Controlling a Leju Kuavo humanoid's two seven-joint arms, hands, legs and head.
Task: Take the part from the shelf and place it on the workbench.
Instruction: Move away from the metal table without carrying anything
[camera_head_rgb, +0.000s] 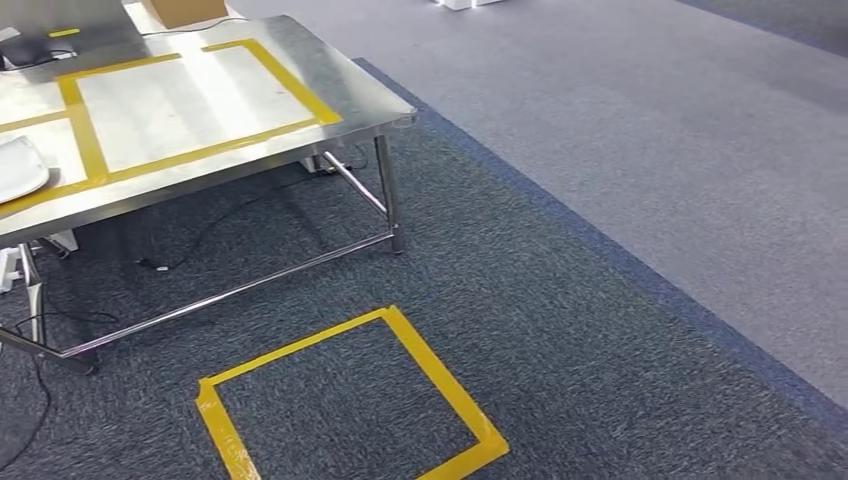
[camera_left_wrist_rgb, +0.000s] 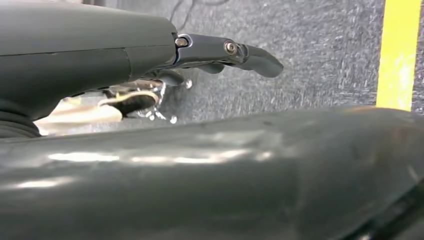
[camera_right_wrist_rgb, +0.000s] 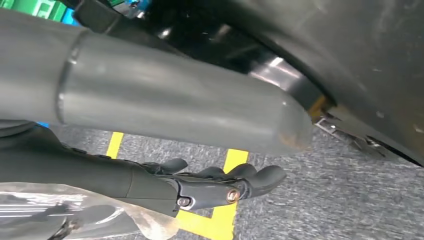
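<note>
Right hand (camera_right_wrist_rgb: 210, 187) is hanging over the carpet, seeming to be empty; left hand (camera_left_wrist_rgb: 200, 57) grip unclear; workbench (camera_head_rgb: 330, 75) lying ahead-left; loose bag risks slipping during approach.

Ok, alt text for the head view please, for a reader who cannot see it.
A stainless steel workbench marked with yellow tape rectangles stands at upper left on dark grey carpet. A square of yellow tape lies on the floor in front of it. A white object sits at the bench's left edge, and cables trail underneath.
</note>
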